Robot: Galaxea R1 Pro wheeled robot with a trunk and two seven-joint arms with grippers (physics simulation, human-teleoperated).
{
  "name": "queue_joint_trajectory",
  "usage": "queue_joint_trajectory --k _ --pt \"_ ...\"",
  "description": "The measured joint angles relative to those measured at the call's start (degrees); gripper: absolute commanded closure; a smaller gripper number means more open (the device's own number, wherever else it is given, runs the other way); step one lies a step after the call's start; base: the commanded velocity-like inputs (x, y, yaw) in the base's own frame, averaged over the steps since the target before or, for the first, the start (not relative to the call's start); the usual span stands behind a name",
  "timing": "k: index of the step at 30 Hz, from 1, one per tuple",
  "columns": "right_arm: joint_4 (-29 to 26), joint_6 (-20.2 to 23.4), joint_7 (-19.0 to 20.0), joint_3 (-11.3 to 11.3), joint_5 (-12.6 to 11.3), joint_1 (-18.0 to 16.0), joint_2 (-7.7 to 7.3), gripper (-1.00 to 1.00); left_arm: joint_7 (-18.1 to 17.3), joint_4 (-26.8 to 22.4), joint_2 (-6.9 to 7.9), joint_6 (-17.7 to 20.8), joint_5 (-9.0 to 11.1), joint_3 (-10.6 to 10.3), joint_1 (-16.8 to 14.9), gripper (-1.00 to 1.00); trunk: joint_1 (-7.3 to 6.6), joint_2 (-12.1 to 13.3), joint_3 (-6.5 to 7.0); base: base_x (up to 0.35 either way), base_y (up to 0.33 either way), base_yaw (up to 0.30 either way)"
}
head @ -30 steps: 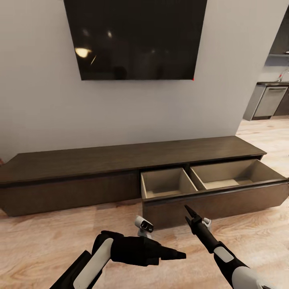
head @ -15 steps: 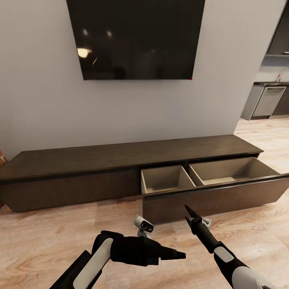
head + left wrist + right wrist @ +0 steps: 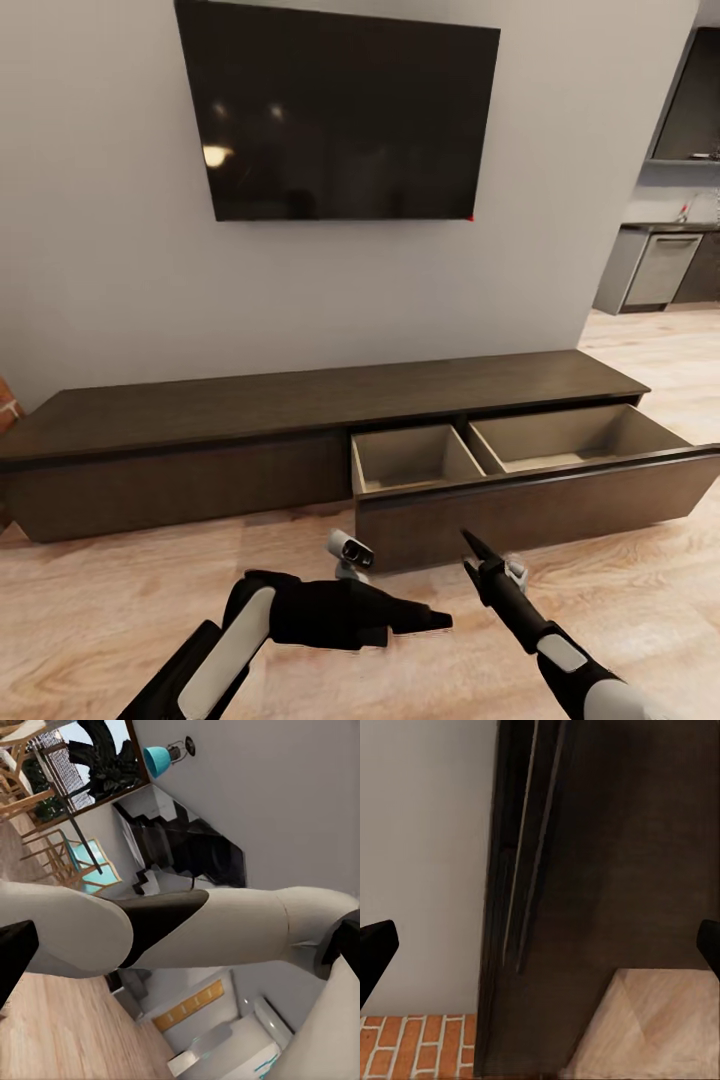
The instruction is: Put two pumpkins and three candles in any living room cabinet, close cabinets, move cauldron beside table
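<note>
Right gripper (image 3: 468, 541) is sticking up from the bottom of the head view, pointed at the front of the pulled-out drawer (image 3: 530, 500). From here the fingers show as two separate black points, and in the right wrist view the two black tips sit way out at opposite edges of the picture, so I'd call it spread wide with nothing in it. Left gripper (image 3: 440, 622) points sideways toward the right arm, hovering over the wood plank floor (image 3: 90, 610). It reads as one dark point from the head camera, but in the left wrist view there's a black tip at each side edge, so I'd say that one's open. It's not carrying anything I can see.

The cabinet (image 3: 200, 405) is that long low dark-brown console running along the pale wall, right under the black wall television (image 3: 340, 115). Its right-hand drawer is pulled out, and you can see the beige inside split into two compartments, a smaller one on the left and a wider one on the right, both bare. The left drawer front sits flush.

A bit of red brick (image 3: 8, 398) peeks in at the far left past the cabinet's end. Off to the right there's a kitchen area with a grey appliance (image 3: 660, 268). The right wrist view looks along the dark cabinet wood (image 3: 607, 870), with brick and plank floor at one edge.
</note>
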Motion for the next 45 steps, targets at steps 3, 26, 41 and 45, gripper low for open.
queue_joint_trajectory --k 3,26,41,45 --pt "3.4 0.09 0.12 0.26 -0.18 2.34 -2.59 -1.0 1.74 0.01 -0.03 0.11 0.02 0.16 0.0 -1.0 -0.08 0.04 0.66 0.0 0.0 0.0" --pt "6.69 -0.67 -6.11 0.57 0.5 7.11 -5.02 -1.0 3.54 0.81 -0.14 0.26 0.11 0.19 -0.03 -1.0 -0.67 0.35 5.77 0.0 0.0 0.0" --pt "7.73 -9.47 -8.94 0.49 1.72 7.14 -5.07 -1.0 14.6 4.41 0.22 0.28 0.11 8.17 -0.18 -1.0 -2.98 4.41 8.68 0.0 0.0 0.0" --pt "7.81 -9.71 -10.53 0.49 1.71 7.15 -5.09 -1.0 15.14 6.04 0.41 0.36 0.09 10.0 -0.18 -1.0 -3.86 6.02 9.39 0.0 0.0 0.0"
